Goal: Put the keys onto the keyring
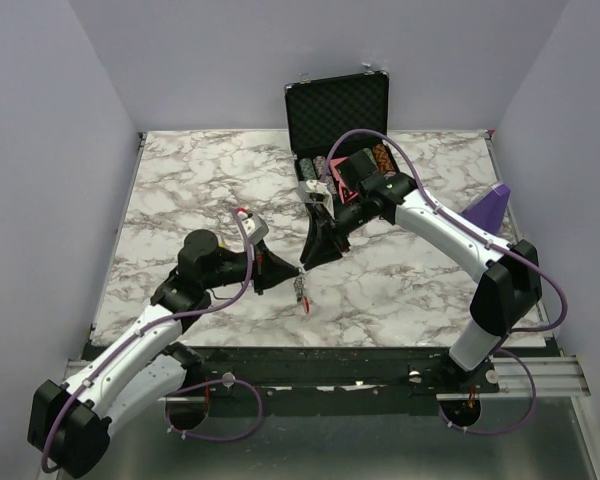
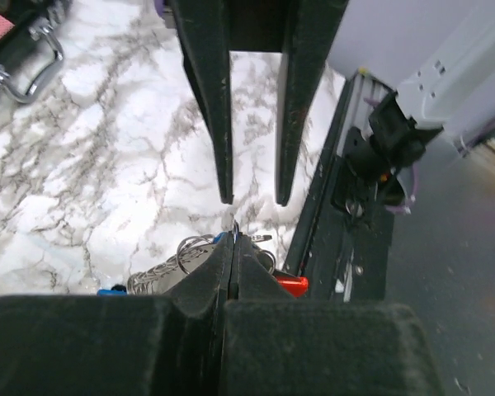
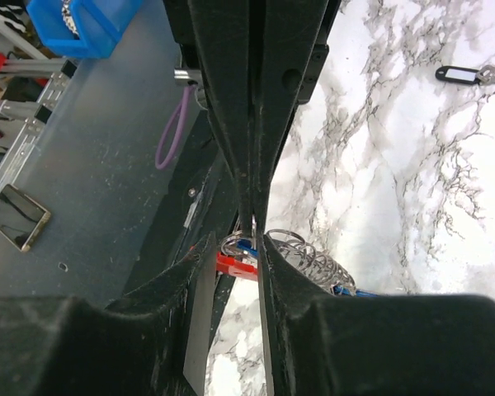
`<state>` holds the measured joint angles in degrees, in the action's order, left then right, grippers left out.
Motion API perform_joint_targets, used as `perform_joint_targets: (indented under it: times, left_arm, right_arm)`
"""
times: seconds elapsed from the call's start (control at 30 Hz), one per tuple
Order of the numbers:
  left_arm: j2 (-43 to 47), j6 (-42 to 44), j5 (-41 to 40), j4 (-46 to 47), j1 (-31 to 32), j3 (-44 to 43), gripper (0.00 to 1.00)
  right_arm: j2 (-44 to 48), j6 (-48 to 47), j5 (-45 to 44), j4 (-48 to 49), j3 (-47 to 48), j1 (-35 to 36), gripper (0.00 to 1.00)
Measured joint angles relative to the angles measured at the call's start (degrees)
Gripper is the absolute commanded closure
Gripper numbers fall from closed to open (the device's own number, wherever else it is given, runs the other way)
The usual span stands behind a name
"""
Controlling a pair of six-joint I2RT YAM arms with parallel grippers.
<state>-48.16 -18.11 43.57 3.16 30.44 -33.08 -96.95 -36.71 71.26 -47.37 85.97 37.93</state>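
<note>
The two arms meet nose to nose over the near middle of the marble table point(image 1: 180, 200), well above its surface. The left gripper point(image 2: 233, 239) has its fingers pressed flat together with no gap showing, and they are pinched on the keyring point(image 2: 289, 285), though I cannot tell which part of the bunch sits between the pads. The red key tag pokes out to one side of the fingertips. Wire split rings point(image 3: 309, 257) and a sliver of blue tag point(image 2: 107, 290) crowd in beside it, and the whole bunch hangs clear of the table beneath the grippers.

The right gripper point(image 2: 254, 198) points straight at the left one, tips nearly touching it. Its two long fingers stand a narrow way apart, and from the left wrist the gap between them looks bare, so it has hold of nothing I can see.

One loose key point(image 3: 491, 76) with a dark tag point(image 3: 460, 74) lies flat on the marble, well apart from the bunch. At the far edge an open black case point(image 1: 337, 105) stands with poker chips point(image 1: 315, 168) in its tray
</note>
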Motion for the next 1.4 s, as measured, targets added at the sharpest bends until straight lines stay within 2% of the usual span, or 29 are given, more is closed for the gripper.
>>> perform_joint_targets:
  times: [0.07,0.3,0.67,0.9,1.0,1.07,1.4]
  left_arm:
    - [2.1,-3.2,-1.9,6.3,0.0,4.3,1.00]
    - [4.9,-15.1,-7.9,29.9,0.0,18.1,1.00]
    - [0.1,-22.0,-11.0,56.5,0.1,24.9,1.00]
    - [-5.6,-23.8,-11.0,65.6,0.4,25.8,1.00]
    - [-6.5,-24.2,-11.0,67.9,0.4,25.8,1.00]
    - [-6.7,-24.4,-11.0,68.7,0.5,25.8,1.00]
    - [-5.4,-24.3,-11.0,67.8,0.5,25.8,1.00]
  right_arm:
    - [0.0,0.6,0.1,0.4,0.0,0.0,0.62]
    - [0.0,1.7,0.9,1.5,0.0,0.0,0.61]
    - [0.0,4.3,0.9,4.6,-1.0,0.0,0.61]
    - [0.0,5.1,1.0,5.7,-1.0,-0.5,0.63]
    - [0.0,5.4,1.2,6.0,-1.2,-0.5,0.75]
    - [0.0,5.8,1.3,6.4,-1.4,-0.5,0.79]
    - [0.0,6.8,1.6,7.1,-1.7,-0.5,0.79]
